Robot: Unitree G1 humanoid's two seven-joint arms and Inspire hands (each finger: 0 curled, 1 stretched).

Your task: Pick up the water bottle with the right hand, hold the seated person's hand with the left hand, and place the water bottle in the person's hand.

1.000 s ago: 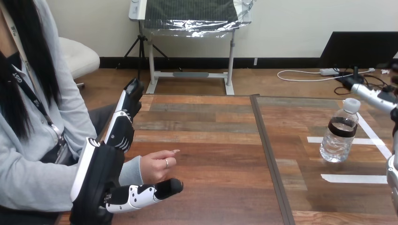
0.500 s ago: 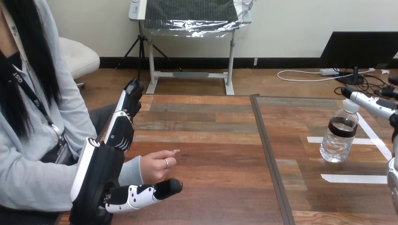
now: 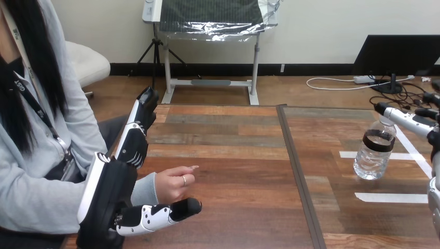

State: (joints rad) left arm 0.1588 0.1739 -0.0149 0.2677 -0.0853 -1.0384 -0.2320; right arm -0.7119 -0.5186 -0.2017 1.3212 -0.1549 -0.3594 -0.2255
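Right hand (image 3: 410, 118), fingers straight, hovered by the cap of the water bottle (image 3: 373, 155). It needed to drop lower and wrap the body.

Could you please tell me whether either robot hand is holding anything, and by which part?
Nothing is gripped. The left hand flanks the person's hand, fingers straight; the right hand hovers by the cap of the clear plastic water bottle.

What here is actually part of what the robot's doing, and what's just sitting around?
Part of the job: water bottle, upright on the table; person's hand; left hand, open beside that hand; right hand, open near the bottle's top.
Just lying about: white tape strips on the table.
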